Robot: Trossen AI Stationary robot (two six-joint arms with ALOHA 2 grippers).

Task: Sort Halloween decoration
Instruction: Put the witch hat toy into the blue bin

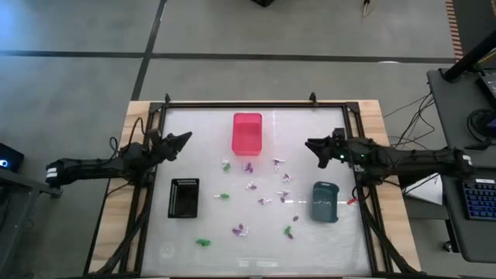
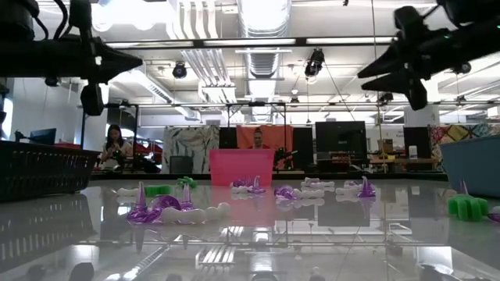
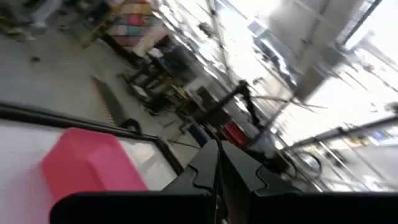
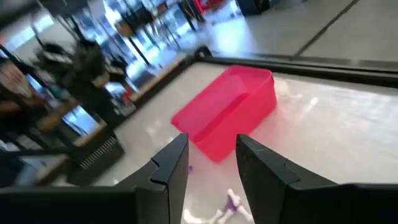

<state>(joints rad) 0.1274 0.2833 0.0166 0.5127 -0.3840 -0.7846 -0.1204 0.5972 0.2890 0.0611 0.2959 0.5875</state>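
The Halloween decoration lies as several tiny pieces scattered on the white table's middle: green ones (image 1: pixel 203 242), purple ones (image 1: pixel 240 230) and white ones (image 1: pixel 265 201), also seen low across the table (image 2: pixel 144 211). My left gripper (image 1: pixel 186 138) hangs above the table's left part, pointing toward the pink bin (image 1: pixel 247 133), shut and empty (image 3: pixel 217 149). My right gripper (image 1: pixel 311 146) hangs above the right part, pointing toward the same bin, open with nothing between its fingers (image 4: pixel 211 155). Both are well above the pieces (image 2: pixel 367 80).
The pink bin stands at the far middle (image 4: pixel 230 112). A black bin (image 1: pixel 184 198) stands at the left and a grey-blue bin (image 1: pixel 325 201) at the right. A dark frame (image 1: pixel 256 104) rims the table. People sit in the room beyond (image 2: pixel 115 146).
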